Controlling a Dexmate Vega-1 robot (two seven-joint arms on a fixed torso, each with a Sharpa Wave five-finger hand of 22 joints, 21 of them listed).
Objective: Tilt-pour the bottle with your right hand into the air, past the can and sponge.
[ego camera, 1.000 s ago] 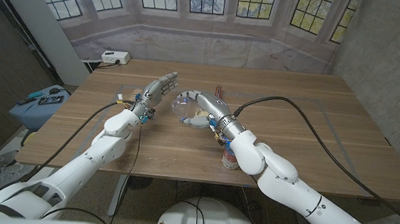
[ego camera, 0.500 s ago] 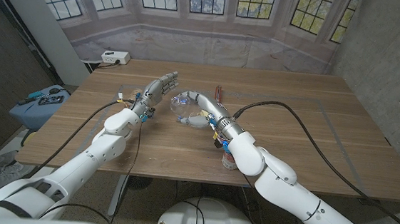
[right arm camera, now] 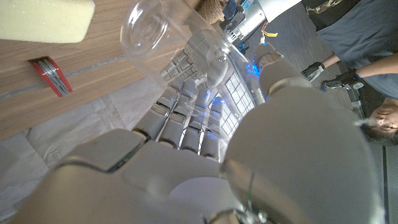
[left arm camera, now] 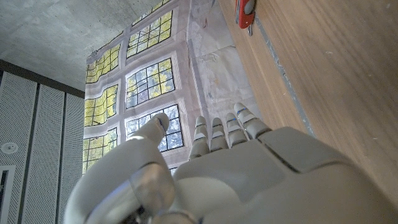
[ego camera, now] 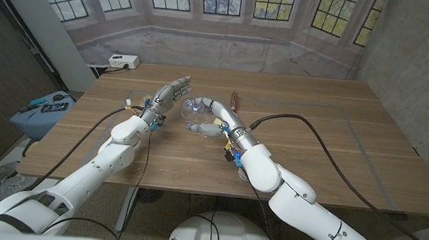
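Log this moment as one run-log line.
right hand: grips clear bottle, tilted over table | left hand: open, raised beside it | sponge: on table

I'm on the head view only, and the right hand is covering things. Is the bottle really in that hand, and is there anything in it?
Observer: Yes. In the right wrist view the right hand's fingers wrap the clear bottle, and nothing shows inside it.
Operator: Okay, where's the sponge?
Observer: The yellow sponge lies on the table, just beyond the bottle's round end and apart from it.
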